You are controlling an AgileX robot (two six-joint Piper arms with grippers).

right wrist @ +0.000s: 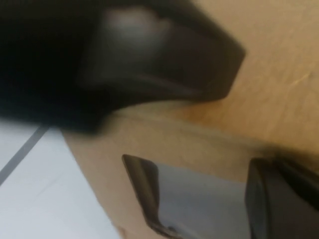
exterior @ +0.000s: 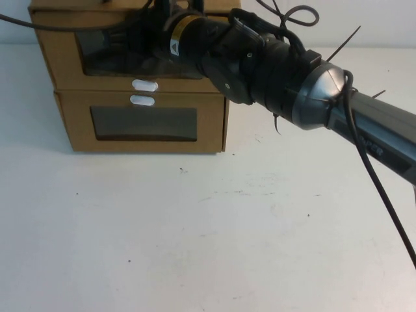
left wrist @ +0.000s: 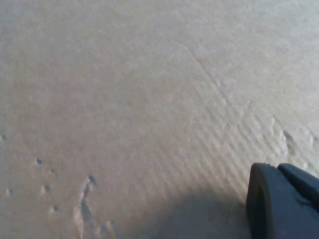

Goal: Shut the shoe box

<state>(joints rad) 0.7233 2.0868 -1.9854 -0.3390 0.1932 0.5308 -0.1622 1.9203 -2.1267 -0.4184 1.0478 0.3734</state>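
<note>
1. High view: the shoe box [exterior: 62, 62] is found at the far left of the table [exterior: 195, 227], stacked on a like cardboard box [exterior: 78, 123]. Its windowed front is turned toward the robot, with the white pull tab [exterior: 144, 84] just under the window. The box's long side is laid across the view, so closing is judged to call for a push straight away from the robot. The right arm [exterior: 273, 71] is stretched across from the right, and the right gripper [exterior: 162, 23] is placed against the upper front of the shoe box, mostly hidden by the wrist. Whether it is spread or pressed together cannot be told. The left gripper is not seen here.

2. Left wrist view: only bare corrugated cardboard [left wrist: 124, 99] is shown, very close, with the left gripper [left wrist: 281, 201] just beside it. Which box this is cannot be told, nor the gripper's state.

3. Right wrist view: the dark window [right wrist: 199, 199] and the cardboard edge above it are seen close up, so the right arm is judged the nearer one for the push.
</note>
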